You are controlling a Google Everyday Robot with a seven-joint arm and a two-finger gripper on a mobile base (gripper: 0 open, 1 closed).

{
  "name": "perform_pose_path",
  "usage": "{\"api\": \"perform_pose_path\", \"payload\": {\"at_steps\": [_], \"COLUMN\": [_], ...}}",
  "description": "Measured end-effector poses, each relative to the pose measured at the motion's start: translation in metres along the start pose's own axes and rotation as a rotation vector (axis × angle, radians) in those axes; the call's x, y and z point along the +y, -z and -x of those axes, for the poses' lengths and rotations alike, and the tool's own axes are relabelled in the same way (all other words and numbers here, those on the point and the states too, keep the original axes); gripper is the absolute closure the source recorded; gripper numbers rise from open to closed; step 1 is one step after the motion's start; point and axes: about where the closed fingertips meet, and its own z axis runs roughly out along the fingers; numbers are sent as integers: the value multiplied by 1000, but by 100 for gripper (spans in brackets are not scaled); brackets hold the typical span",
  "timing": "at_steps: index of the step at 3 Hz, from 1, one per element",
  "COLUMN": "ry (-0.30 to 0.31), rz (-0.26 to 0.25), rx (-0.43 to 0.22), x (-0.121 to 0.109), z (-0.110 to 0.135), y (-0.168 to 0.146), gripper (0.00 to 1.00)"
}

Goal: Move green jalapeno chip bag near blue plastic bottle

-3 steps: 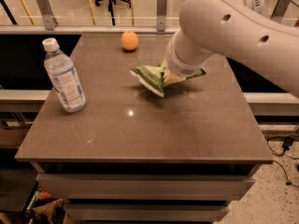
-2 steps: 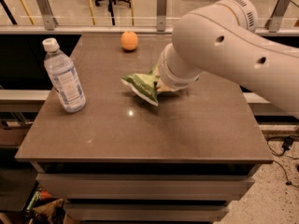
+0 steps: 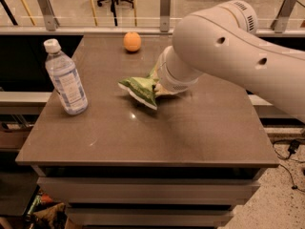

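The green jalapeno chip bag (image 3: 139, 88) is a crinkly green bag with pale edges, near the middle of the brown table (image 3: 190, 132). My gripper (image 3: 160, 87) is at the bag's right end, mostly hidden under my white wrist, and is shut on the bag. The bag hangs tilted just above the tabletop, with a shadow under it. The blue plastic bottle (image 3: 66, 79) stands upright at the table's left edge, clear with a white cap and a pale label. The bag is about a bottle's height to the right of the bottle.
A round orange fruit (image 3: 132, 41) sits at the back of the table, behind the bag. My large white arm (image 3: 238, 56) spans the right side above the table. A railing and floor lie beyond the far edge.
My arm has moved left and a little toward the front, carrying the chip bag closer to the bottle. The bottle and the orange have not moved.
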Motion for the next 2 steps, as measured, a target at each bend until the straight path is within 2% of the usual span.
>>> {"api": "perform_pose_path", "payload": {"at_steps": [2], "ry": [20], "rz": [31], "rx": [-73], "x": [8], "z": [34], "y": [-11], "gripper": [100]}}
